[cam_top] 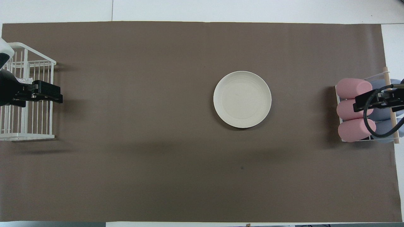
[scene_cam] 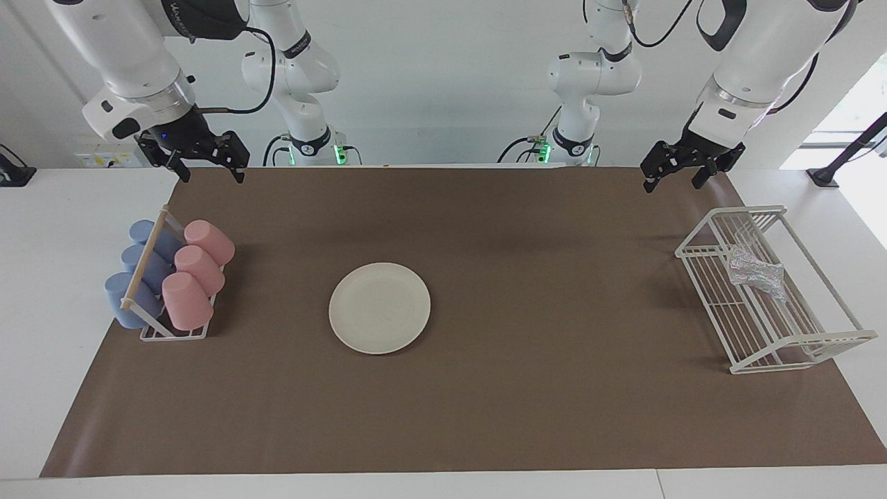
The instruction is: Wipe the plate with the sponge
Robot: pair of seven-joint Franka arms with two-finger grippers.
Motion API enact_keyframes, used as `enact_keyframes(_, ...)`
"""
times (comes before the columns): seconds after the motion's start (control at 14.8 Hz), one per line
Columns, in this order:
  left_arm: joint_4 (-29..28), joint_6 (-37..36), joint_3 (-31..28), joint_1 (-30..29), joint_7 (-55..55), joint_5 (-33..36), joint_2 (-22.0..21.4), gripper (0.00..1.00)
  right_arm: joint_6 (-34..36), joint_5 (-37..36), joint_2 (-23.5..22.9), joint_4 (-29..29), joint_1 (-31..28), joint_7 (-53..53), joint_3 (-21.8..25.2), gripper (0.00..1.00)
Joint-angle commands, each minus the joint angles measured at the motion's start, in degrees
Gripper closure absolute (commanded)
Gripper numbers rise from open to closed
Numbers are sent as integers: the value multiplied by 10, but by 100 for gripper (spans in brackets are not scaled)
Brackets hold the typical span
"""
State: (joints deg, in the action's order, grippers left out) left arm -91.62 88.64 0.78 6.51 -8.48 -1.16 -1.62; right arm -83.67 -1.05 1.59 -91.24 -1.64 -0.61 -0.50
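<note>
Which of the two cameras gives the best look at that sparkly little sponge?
The facing view. There the sponge lies in plain sight on the white wire rack. In the overhead view only a silvery sliver peeks out, because the left pincer hangs above the rack and covers most of it.

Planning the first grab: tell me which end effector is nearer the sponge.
Left. The left end effector hangs raised at the left arm's end of the table, by the wire rack holding the sponge. The right end effector hangs at the other end, near the cups.

Pink cups (scene_cam: 197, 270) and blue cups (scene_cam: 142, 267) fill a rack (scene_cam: 173, 333).
</note>
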Motion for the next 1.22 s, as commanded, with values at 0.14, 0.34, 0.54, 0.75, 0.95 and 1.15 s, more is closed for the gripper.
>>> enact_keyframes(0.14, -15, 28, -4, 7, -35, 46, -4, 0, -7, 3, 1, 4, 20, -83, -3, 0)
enact_keyframes(0.34, -33, 55, -2, 22, -42, 165, 20, 0, -2, 3, 3, 3, 29, -116, -3, 0)
enact_keyframes(0.54, -60, 93, -1, 24, -43, 278, 52, 0, -4, 11, 4, 3, 29, -202, -3, 0)
enact_keyframes(0.75, -61, 129, -2, 25, -52, 390, 114, 0, -3, 18, 5, 2, 29, -299, -7, 0)
enact_keyframes(0.95, -63, 155, -2, 18, -58, 461, 149, 0, 2, 18, 6, -1, 40, -395, -7, 0)
enact_keyframes(1.15, -66, 150, -2, 23, -106, 555, 187, 0, 12, 18, 11, -4, 45, -535, -15, 0)
